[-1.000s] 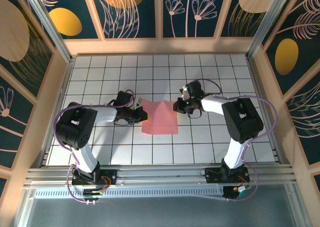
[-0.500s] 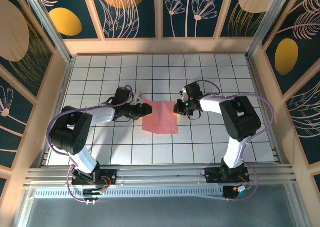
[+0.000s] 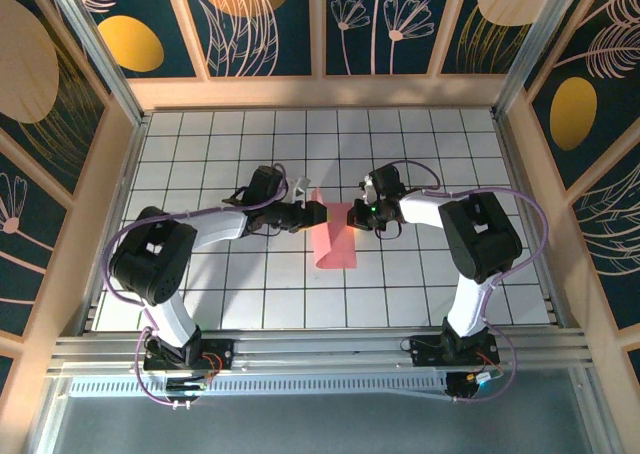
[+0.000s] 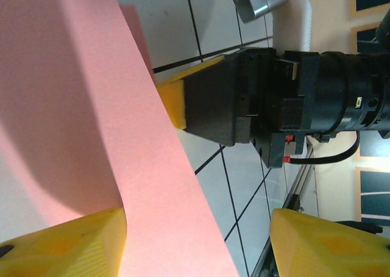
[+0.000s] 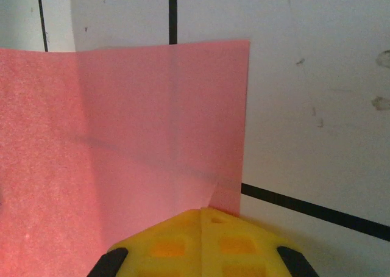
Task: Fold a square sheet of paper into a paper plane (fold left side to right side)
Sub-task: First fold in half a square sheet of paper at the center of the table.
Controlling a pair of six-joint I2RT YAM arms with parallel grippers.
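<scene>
My left pincer (image 3: 312,212) has just let go. Its jaws, clamped a second ago, now stand well apart, with the sheet (image 3: 335,236) leaning loose against one finger (image 4: 61,243). It has carried the left edge across, so the sheet, flat and square before, now shows about half as wide on the tiles (image 3: 250,304) between my pincers. My right pincer (image 3: 356,214) stays shut, its tip pressing the right edge. I judge the fold not yet laid over or creased.
</scene>
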